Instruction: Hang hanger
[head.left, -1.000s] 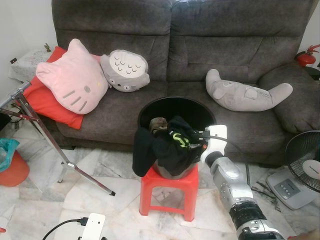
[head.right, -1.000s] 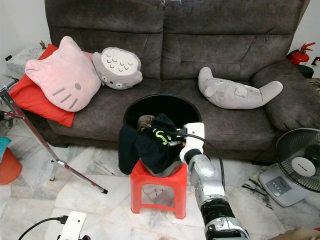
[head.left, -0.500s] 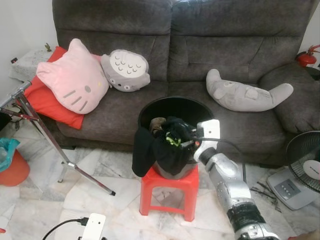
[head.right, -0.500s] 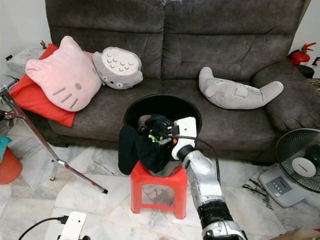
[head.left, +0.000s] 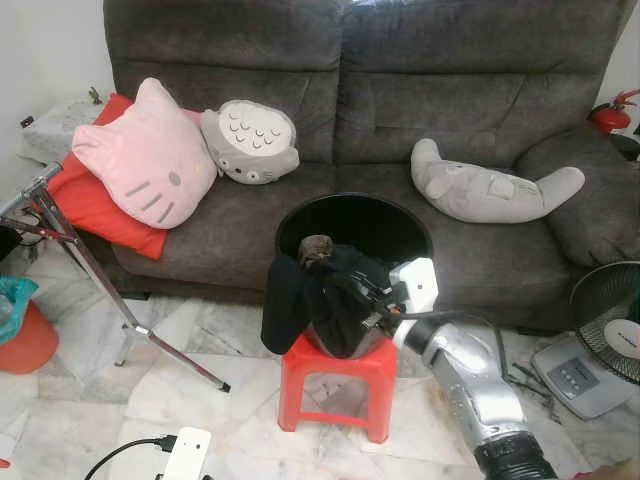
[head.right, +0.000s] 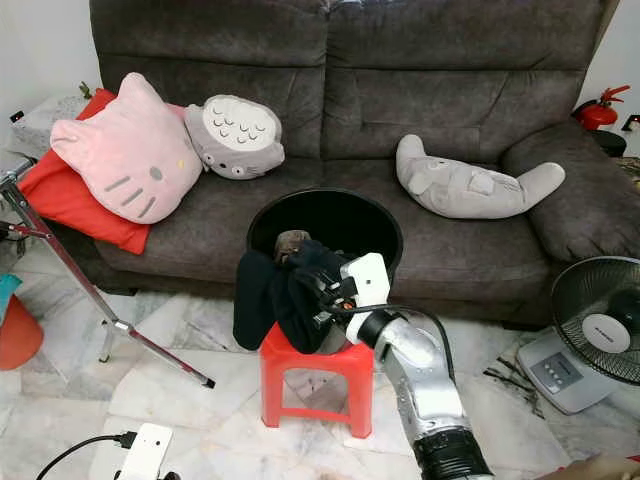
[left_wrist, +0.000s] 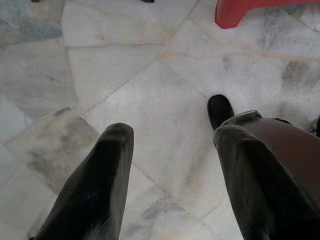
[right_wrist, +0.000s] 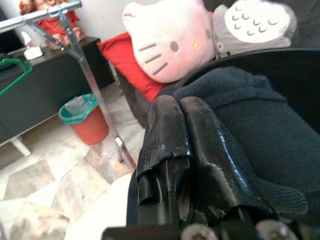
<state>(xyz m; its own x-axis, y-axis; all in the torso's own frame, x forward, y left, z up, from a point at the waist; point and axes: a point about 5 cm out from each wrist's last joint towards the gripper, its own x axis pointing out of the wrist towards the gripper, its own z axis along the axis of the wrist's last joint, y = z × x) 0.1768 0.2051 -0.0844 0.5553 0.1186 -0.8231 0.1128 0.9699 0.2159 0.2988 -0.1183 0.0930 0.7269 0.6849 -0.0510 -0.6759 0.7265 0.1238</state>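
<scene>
A black garment (head.left: 290, 300) is heaped in and over the rim of a round black basket (head.left: 350, 200) that stands on a red stool (head.left: 340, 365) in front of the sofa. My right gripper (head.left: 368, 298) is pushed into the right side of that heap. In the right wrist view its fingers (right_wrist: 175, 130) are pressed together, with a fold of black cloth low between them and the garment (right_wrist: 260, 130) beside them. A thin green hanger (right_wrist: 25, 67) shows near the metal rack (head.left: 80, 250) on the left. My left gripper (left_wrist: 175, 135) hangs open above the floor.
The grey sofa (head.left: 450, 80) holds a pink cat cushion (head.left: 145, 155), a grey round plush (head.left: 250, 140) and a long grey plush (head.left: 490, 190). A fan (head.left: 610, 320) stands at the right. An orange bucket (head.left: 25, 340) sits at the left on the marble floor (head.left: 200, 380).
My right gripper has pushed left into the garment heap. The yellow-green bit seen in the cloth earlier is now hidden. The left arm has not moved.
</scene>
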